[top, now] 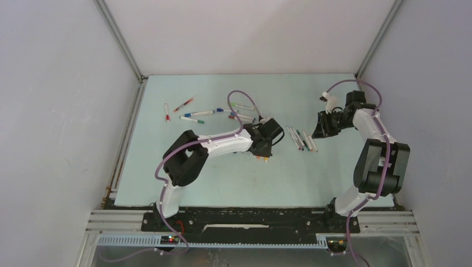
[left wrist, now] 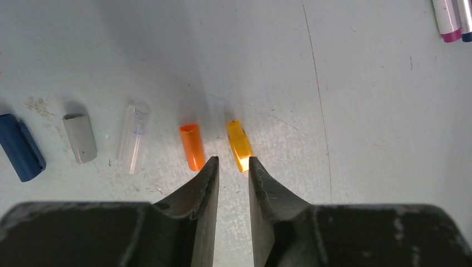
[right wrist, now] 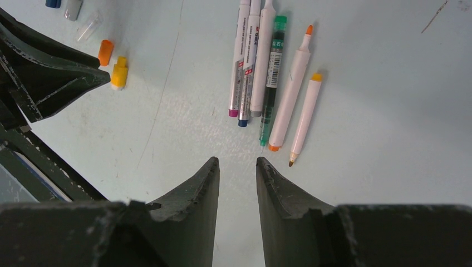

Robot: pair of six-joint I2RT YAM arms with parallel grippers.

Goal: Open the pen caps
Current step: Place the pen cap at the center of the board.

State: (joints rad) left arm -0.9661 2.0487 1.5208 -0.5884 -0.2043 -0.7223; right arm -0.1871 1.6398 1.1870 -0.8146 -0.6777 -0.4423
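My left gripper point(left wrist: 234, 162) is slightly open and empty, low over the table. A yellow-orange cap point(left wrist: 239, 146) lies just ahead of its right fingertip and an orange cap point(left wrist: 192, 147) ahead of its left one. A clear cap point(left wrist: 133, 139), a grey cap point(left wrist: 79, 138) and a blue cap point(left wrist: 21, 147) lie in a row further left. My right gripper point(right wrist: 237, 161) is open and empty, just short of a row of several uncapped pens point(right wrist: 273, 83). In the top view the left gripper point(top: 261, 151) and right gripper point(top: 318, 132) flank that row of pens point(top: 301, 139).
Several pens with caps on lie scattered at the back of the table point(top: 197, 114). Two pen ends point(left wrist: 448, 19) show at the left wrist view's top right. The left gripper point(right wrist: 55, 83) stands at the left of the right wrist view, next to the caps point(right wrist: 118, 73).
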